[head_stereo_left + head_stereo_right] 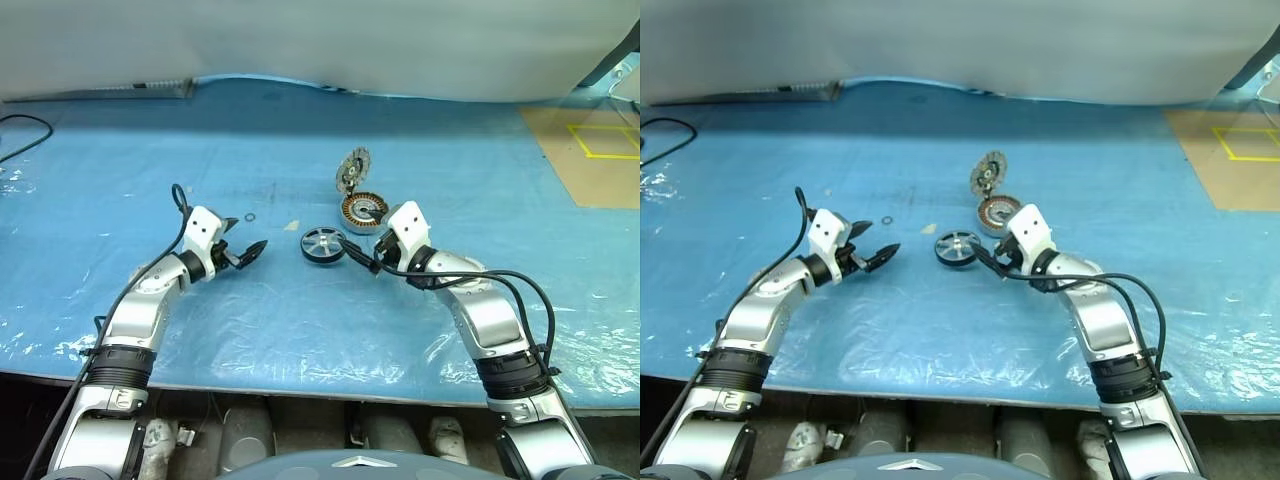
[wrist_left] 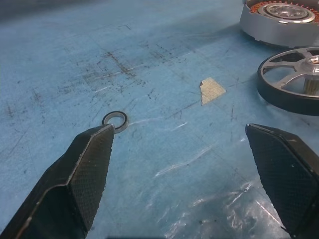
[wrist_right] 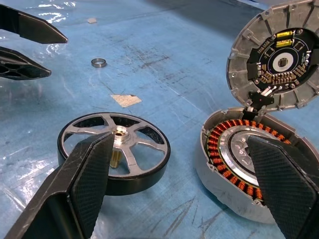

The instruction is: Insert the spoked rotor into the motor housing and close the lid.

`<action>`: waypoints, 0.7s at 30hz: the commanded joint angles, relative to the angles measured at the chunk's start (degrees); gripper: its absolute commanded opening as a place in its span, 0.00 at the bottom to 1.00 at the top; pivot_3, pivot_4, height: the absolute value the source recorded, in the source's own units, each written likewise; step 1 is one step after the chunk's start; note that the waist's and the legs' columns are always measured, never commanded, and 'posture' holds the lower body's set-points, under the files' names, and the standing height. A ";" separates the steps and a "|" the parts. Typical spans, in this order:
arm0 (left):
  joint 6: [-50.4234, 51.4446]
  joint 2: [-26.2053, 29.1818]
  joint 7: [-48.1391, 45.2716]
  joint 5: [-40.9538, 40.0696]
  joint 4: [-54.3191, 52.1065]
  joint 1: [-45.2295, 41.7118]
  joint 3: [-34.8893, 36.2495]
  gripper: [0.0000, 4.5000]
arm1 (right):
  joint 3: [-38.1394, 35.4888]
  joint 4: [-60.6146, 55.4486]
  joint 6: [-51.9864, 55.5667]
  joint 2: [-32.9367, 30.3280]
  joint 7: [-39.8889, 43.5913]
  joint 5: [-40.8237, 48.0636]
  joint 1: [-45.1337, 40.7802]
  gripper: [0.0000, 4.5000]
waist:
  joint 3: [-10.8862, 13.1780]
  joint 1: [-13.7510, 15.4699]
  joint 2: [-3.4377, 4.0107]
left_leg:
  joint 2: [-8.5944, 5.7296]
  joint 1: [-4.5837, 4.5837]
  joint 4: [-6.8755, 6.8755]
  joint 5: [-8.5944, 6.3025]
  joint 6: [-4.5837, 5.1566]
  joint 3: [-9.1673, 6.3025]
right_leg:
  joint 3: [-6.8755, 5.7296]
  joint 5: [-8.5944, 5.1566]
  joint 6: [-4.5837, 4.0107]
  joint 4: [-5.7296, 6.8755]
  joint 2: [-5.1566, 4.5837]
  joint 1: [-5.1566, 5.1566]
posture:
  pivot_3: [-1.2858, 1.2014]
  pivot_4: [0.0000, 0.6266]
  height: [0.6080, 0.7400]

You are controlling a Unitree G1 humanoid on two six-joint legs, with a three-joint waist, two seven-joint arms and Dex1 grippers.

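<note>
The spoked rotor (image 1: 323, 244) lies flat on the blue table, silver with a dark rim. Just behind it to the right sits the motor housing (image 1: 363, 211) with its ring of copper windings showing. Its lid (image 1: 353, 170) stands up open at the housing's far side, ribbed edge and dark centre facing me. My right gripper (image 1: 360, 255) is open just in front of both; in its wrist view one finger (image 3: 84, 179) overlaps the rotor (image 3: 114, 152) and the other the housing (image 3: 239, 164). My left gripper (image 1: 247, 254) is open and empty, left of the rotor.
A small dark ring (image 1: 247, 216) and a scrap of tan tape (image 1: 291, 226) lie on the blue mat between the grippers. A black cable (image 1: 30, 125) curls at the far left. A brown board with yellow lines (image 1: 595, 150) lies at the far right.
</note>
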 commanded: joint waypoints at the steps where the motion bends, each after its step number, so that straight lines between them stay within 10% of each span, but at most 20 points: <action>1: -1.78 0.13 -0.54 -0.26 -0.59 -0.05 1.27 0.99 | 0.26 -2.05 -1.21 0.03 -0.50 -0.49 0.61 1.00 | 0.00 0.00 0.00 | 0.00 0.00 0.00 0.00 0.00 0.00 | 0.00 0.00 0.00 0.00 0.00 0.00 | 0.52 0.24 1.00; 21: -1.23 0.57 -2.92 0.03 -1.25 1.16 0.67 0.99 | 0.10 -1.37 -1.52 0.15 -0.91 -1.05 0.64 1.00 | 0.00 -0.01 0.00 | 0.00 0.00 0.02 0.00 0.00 0.00 | 0.00 -0.02 -0.03 0.02 0.00 0.00 | 0.52 0.24 1.00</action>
